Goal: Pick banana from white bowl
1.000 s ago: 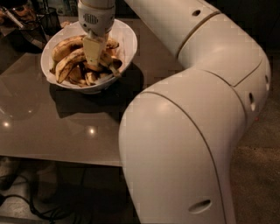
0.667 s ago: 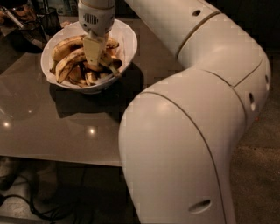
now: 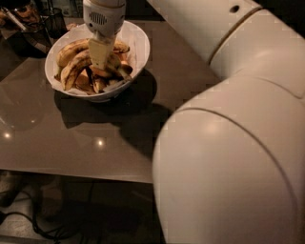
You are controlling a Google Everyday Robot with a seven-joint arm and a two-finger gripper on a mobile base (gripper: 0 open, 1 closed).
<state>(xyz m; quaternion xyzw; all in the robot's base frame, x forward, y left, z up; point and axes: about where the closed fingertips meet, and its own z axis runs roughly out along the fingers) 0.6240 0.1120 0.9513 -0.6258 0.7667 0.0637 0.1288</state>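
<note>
banana [image 3: 74, 70] lies in white bowl [image 3: 139, 44]; gripper [image 3: 101, 62] low inside bowl, jaws' state unclear.

Gripper [image 3: 101, 53] down in bowl [image 3: 139, 47], blocks far rim and right end of banana [image 3: 71, 71]. Arm [image 3: 228, 157] cut by top, right and bottom edges, hides right side of counter [image 3: 71, 138]. Top-left clutter [image 3: 24, 14] dark, cropped, unidentifiable.

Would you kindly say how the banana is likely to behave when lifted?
The banana has dark blotches, so it is probably soft and may bruise under a squeeze. Its curve and the pieces packed in the bowl might make it twist or snag. The gripper sits low among the fruit.
</note>
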